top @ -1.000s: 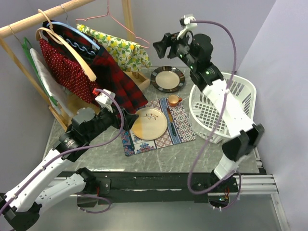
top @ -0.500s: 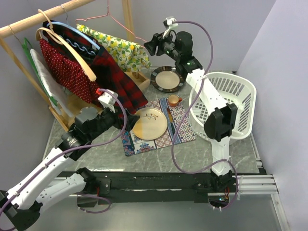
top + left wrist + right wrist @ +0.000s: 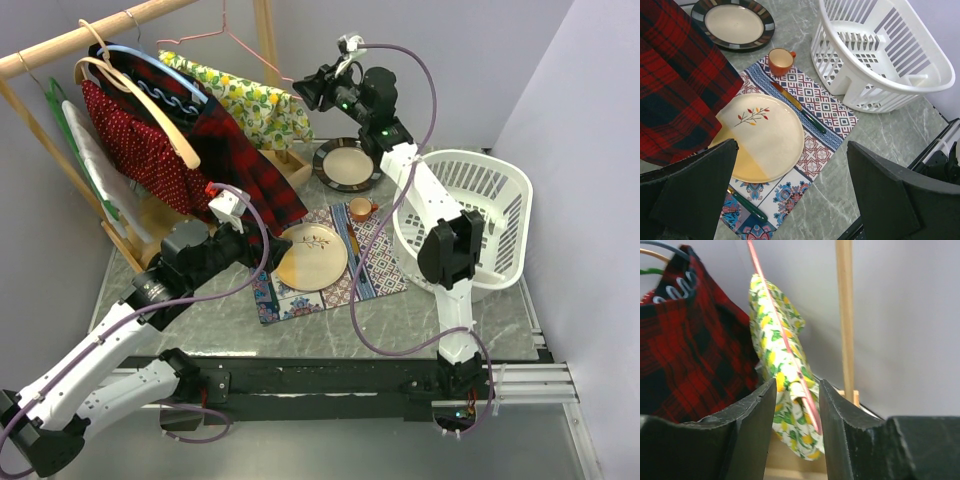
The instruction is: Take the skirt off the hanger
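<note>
The skirt (image 3: 255,100), yellow lemon print, hangs on a thin pink hanger (image 3: 255,52) at the right end of the wooden rail (image 3: 70,38). My right gripper (image 3: 308,92) is raised at the skirt's right corner. In the right wrist view the skirt (image 3: 771,335) and the pink hanger (image 3: 784,342) run down between my right gripper's (image 3: 798,385) fingers, which stand narrowly apart on either side of the cloth edge. My left gripper (image 3: 270,243) hovers wide open over the table, with a cream plate (image 3: 765,137) below my left gripper (image 3: 791,147) and nothing in it.
A red plaid garment (image 3: 235,160) and a red dotted one (image 3: 130,150) hang left of the skirt. A white laundry basket (image 3: 470,215) stands at the right. A patterned placemat (image 3: 370,260), an orange cup (image 3: 360,208) and a dark-rimmed plate (image 3: 348,163) lie mid-table.
My right arm has swung left and down to the skirt's corner, and its jaws have narrowed around the cloth and hanger end. The left arm has barely shifted.
</note>
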Controlling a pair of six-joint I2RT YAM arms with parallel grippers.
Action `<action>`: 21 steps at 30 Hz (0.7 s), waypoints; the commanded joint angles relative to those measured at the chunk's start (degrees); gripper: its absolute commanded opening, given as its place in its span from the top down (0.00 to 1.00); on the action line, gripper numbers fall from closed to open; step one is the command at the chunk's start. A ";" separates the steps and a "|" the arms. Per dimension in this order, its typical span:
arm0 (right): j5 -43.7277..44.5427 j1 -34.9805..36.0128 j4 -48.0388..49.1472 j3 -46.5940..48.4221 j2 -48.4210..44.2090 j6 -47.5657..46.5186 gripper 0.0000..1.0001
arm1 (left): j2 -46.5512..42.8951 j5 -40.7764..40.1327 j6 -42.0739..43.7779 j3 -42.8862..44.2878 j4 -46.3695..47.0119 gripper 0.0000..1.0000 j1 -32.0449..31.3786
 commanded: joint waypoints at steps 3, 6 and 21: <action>-1.27 0.78 4.81 2.05 2.44 1.11 0.54 | -0.03 0.51 1.08 -0.01 2.22 0.03 0.20; -0.47 0.87 5.07 2.05 3.06 0.93 0.54 | -0.03 0.77 1.08 -0.01 2.31 0.03 0.20; -1.44 1.92 7.00 3.54 4.82 1.81 0.60 | -0.29 0.42 1.25 -0.01 2.22 0.03 0.29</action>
